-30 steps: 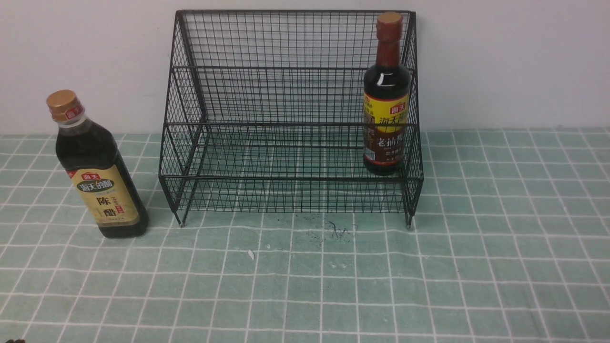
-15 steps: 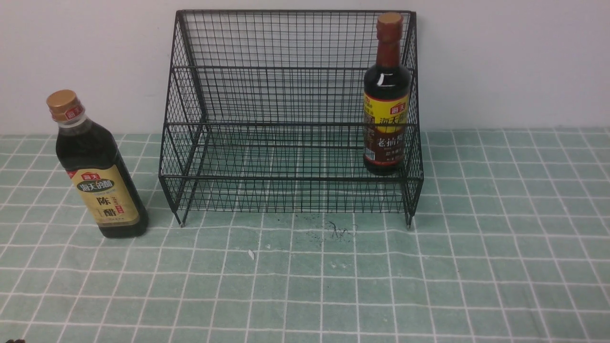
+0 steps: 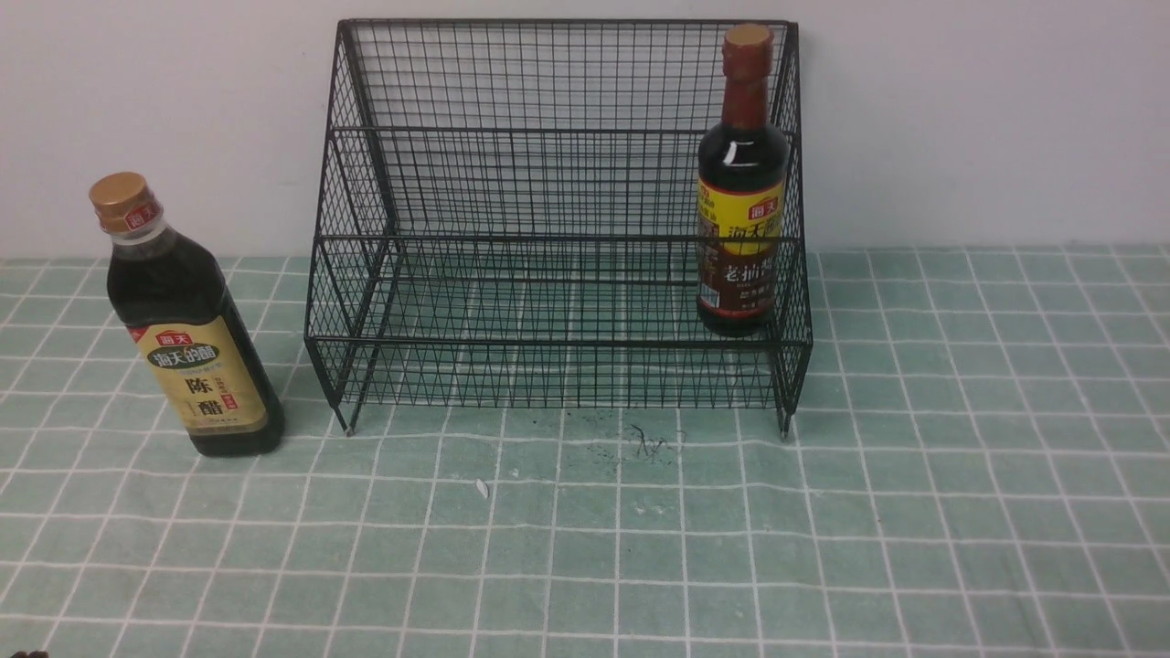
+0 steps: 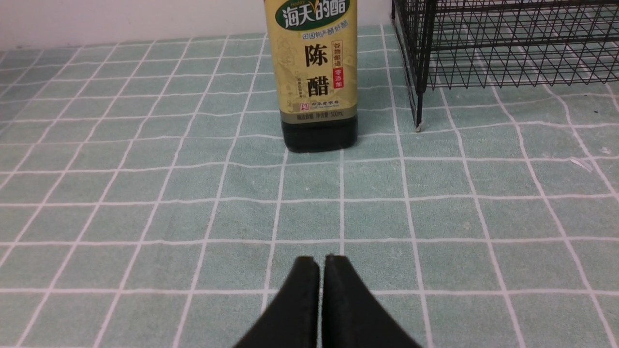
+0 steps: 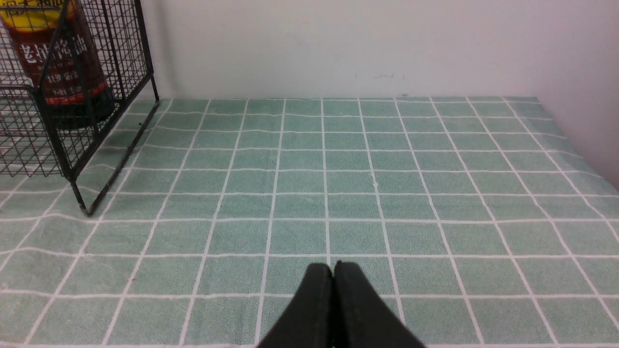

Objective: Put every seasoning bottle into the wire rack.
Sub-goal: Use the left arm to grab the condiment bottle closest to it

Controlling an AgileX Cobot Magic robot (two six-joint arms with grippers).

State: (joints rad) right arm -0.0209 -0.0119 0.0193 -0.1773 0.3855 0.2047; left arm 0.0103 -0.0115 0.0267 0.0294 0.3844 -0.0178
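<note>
While the slimmer bottle (image 3: 740,228) is standing upright by the right edge of the wire rack's (image 3: 548,183) lower tier, neck pointing up, the broad bottle (image 3: 196,347) is standing upright on the desk (image 3: 914,503) near the rack's left front corner, cap up. The left gripper (image 4: 321,263) and right gripper (image 5: 333,270) are hovering with jaws pressed together, holding nothing.
</note>
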